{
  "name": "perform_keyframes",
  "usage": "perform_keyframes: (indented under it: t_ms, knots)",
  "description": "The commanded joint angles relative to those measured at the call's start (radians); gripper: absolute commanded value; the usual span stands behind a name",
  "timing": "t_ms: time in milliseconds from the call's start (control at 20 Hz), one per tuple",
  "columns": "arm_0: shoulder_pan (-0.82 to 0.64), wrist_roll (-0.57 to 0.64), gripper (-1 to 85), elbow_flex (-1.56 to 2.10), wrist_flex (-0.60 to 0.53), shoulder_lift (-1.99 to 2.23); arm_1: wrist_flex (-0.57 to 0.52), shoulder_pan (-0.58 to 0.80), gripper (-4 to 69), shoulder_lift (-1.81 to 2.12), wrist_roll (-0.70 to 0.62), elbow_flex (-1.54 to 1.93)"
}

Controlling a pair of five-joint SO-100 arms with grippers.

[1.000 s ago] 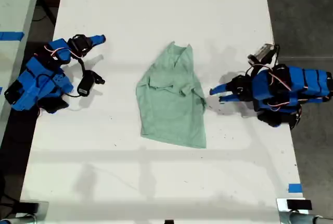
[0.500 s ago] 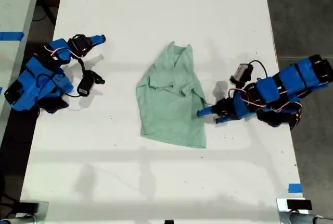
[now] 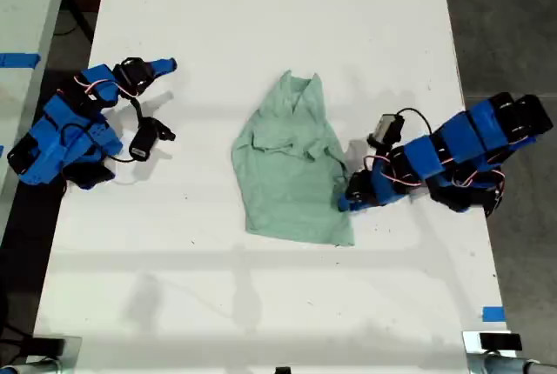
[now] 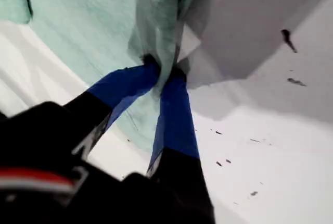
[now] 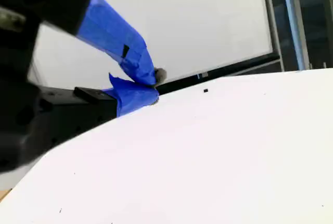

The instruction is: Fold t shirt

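White tabletop (image 3: 261,304), t shirt (image 3: 291,165) flat mid-surface. First end effector (image 4: 164,73) pinched on its hem at exterior view's right. Second end effector (image 5: 148,86) nearly closed, empty, parked away. Grasp step; next: lift, carry edge across.

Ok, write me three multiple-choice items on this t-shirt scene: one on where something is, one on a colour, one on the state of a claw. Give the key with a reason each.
1. Where does the t-shirt lie in the exterior view?
A. mid-table, between the two arms
B. at the table's far edge
C. on the floor

2. What colour is the t-shirt?
A. yellow
B. pale mint green
C. red

3. What is my first claw doing?
A. hanging open above the table
B. pinching the t-shirt's edge
C. holding a pen

Key: 1 A, the shirt sits between both blue arms; 2 B, both views show mint cloth; 3 B, the first wrist view shows cloth bunched between the closed blue tips.
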Motion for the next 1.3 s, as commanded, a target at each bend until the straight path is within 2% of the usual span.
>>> perform_keyframes:
  t_ms: [0,200,350,500,600,700,900,1000,1050,1200,1250]
  knots:
    - [0.006,-0.009,-0.2,0.041,-0.002,0.012,0.202,0.006,0.7,0.089,0.021,-0.083]
    - [0.005,-0.008,-0.2,0.041,-0.003,0.012,0.500,0.005,0.8,0.181,-0.018,-0.337]
    - [0.003,-0.008,-0.2,0.041,-0.003,0.012,0.618,0.017,0.8,0.044,-0.118,-0.652]
    - [0.002,-0.006,-0.2,0.041,-0.003,0.012,0.723,0.025,0.8,-0.265,-0.225,-1.065]
    - [0.002,-0.006,-0.2,0.041,-0.003,0.012,0.747,0.037,0.8,-0.485,-0.302,-1.319]
    - [0.002,-0.005,-0.2,0.041,-0.003,0.012,0.723,0.063,0.7,-0.640,-0.365,-1.462]
    - [0.000,-0.005,-0.2,0.041,-0.003,0.012,0.522,0.095,0.7,-0.726,-0.491,-1.451]
    - [-0.002,-0.003,-0.2,0.041,-0.003,0.012,0.469,0.100,10.7,-0.726,-0.477,-1.431]
    - [-0.002,-0.003,-0.2,0.041,-0.003,0.012,0.466,0.098,19.7,-0.721,-0.468,-1.431]
    - [-0.002,-0.003,-0.2,0.041,-0.003,0.012,0.538,0.106,38.7,-0.666,-0.465,-1.436]
    - [-0.002,-0.003,-0.2,0.041,-0.003,0.012,0.586,0.110,41.9,-0.634,-0.466,-1.436]
